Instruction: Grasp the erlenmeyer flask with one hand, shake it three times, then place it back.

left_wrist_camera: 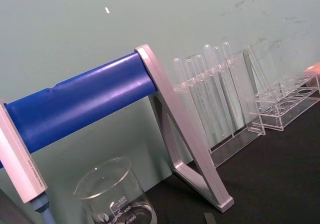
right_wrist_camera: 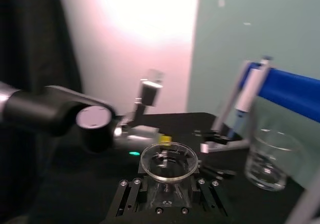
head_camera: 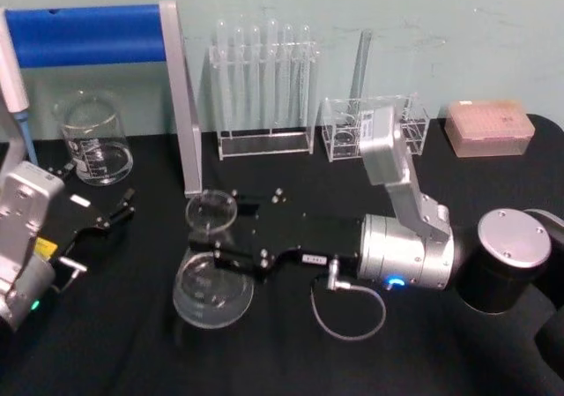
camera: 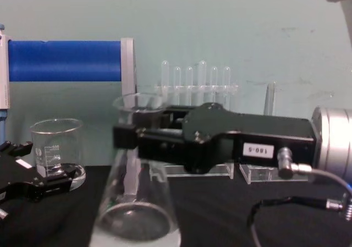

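The erlenmeyer flask is clear glass and is held upright at the centre-left of the black table, its flared rim above its wide base. My right gripper reaches in from the right and is shut on the flask's neck just under the rim. The right wrist view looks down into the rim, which sits between the black fingers. Whether the base rests on the cloth I cannot tell. My left gripper sits idle at the left edge, open and holding nothing.
A glass beaker stands at the back left beside a blue-roll stand and a pipette. Test tube racks and a pink tip box line the back wall.
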`<state>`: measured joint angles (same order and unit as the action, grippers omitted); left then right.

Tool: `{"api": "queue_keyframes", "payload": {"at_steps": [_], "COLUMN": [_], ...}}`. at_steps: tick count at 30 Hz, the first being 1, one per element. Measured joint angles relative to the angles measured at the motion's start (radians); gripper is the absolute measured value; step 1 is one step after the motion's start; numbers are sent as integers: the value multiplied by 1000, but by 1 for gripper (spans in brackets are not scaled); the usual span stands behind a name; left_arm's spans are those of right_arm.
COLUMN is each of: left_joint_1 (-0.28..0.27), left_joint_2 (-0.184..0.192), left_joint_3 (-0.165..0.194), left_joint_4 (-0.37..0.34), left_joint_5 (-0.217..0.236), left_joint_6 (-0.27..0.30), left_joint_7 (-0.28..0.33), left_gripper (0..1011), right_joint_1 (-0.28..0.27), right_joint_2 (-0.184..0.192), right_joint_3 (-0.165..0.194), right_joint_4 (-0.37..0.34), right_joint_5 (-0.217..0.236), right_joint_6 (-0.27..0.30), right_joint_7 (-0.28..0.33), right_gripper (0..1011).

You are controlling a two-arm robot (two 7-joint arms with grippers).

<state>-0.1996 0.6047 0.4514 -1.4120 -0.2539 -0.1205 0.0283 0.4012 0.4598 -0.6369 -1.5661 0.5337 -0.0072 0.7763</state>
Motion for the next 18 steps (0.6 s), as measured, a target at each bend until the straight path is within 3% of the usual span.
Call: {"api": "queue_keyframes", "payload": {"at_steps": [9,18], "left_joint_1": [0,0], "left_joint_2": [0,0], "left_joint_3": [0,0], "left_joint_4": [0,0], "left_joint_5": [0,0], "left_joint_6": [0,0], "left_joint_7": [0,0], "left_gripper": [1001,1001], "right_joint_1": [27,41], "right_joint_2": [24,37], "right_joint_3": [-54,-77], "right_joint_4": [-2,-3], "right_joint_5": [16,25], "right_joint_6": [-25,-38], "right_joint_7": [92,105], "right_gripper": [457,456]}}
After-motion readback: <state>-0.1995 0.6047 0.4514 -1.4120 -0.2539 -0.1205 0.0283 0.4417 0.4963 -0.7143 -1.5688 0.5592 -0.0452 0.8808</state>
